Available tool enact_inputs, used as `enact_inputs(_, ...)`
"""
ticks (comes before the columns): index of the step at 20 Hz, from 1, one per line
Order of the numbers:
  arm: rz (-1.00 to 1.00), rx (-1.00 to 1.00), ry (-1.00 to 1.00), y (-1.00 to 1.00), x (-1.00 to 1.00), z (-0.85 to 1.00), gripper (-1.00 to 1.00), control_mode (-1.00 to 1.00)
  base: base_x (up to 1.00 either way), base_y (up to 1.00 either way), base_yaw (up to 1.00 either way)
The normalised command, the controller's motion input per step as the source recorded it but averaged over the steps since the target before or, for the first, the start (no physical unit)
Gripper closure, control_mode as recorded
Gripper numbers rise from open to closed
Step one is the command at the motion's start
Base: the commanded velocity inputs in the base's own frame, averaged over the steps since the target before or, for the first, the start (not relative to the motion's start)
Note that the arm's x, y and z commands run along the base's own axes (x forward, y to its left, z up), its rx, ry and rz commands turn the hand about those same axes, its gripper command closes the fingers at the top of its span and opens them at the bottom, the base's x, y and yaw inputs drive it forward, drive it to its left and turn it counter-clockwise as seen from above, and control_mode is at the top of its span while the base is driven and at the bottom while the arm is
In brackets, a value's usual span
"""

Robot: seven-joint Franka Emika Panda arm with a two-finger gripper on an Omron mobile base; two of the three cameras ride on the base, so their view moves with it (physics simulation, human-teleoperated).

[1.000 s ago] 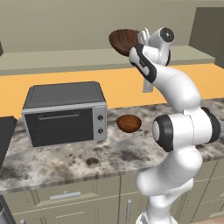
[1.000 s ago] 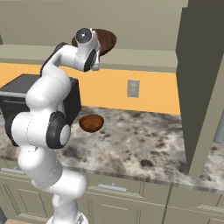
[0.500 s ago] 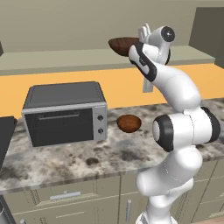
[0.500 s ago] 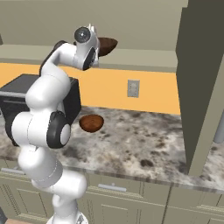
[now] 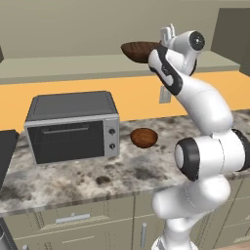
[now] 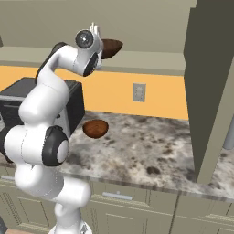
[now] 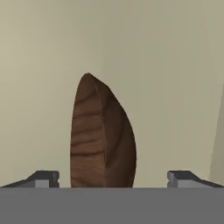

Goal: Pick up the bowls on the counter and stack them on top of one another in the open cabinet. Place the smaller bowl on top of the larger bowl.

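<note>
Dark finger tips stand spread wide in the hand view, one at each lower corner, with the larger bowl (image 7: 101,135) between them and touching neither; the jaws are open and grip nothing. The gripper (image 5: 167,35) is raised to the level of the open cabinet (image 5: 63,63), just beside the bowl.

Change over the last second: the jaws were closed on the bowl's rim and have now released it. The bowl was tilted and held above the ledge; it is still tilted at the ledge of the cabinet recess, seen in both base views (image 6: 109,46). The hand view, rolled on its side, shows it edge-on against the beige wall.

Judgement: the first placement is not yet done. The larger bowl has yet to sit level in the cabinet, bottom of the intended stack.

The smaller bowl (image 5: 144,137) remains unmoved on the counter (image 5: 88,178), just right of the grey toaster oven (image 5: 73,126). The arm must back clear of the ledge without nudging the bowl, then descend for the smaller one. Base and cameras have not shifted.
</note>
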Motion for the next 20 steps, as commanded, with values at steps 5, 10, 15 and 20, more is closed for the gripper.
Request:
enact_inputs(5, 0.0, 0.04, -0.03, -0.11, -0.62, 0.11, -1.0, -1.0, 0.0, 0.0, 0.0)
enact_inputs(10, 0.0, 0.02, -0.04, -0.12, -0.62, 0.06, -1.0, -1.0, 0.0, 0.0, 0.0)
enact_inputs(15, 0.0, 0.0, -0.02, -0.07, -0.62, -0.03, -1.0, -1.0, 0.0, 0.0, 0.0)
enact_inputs(20, 0.01, 0.0, 0.0, 0.0, -0.62, -0.18, -1.0, -1.0, 0.0, 0.0, 0.0)
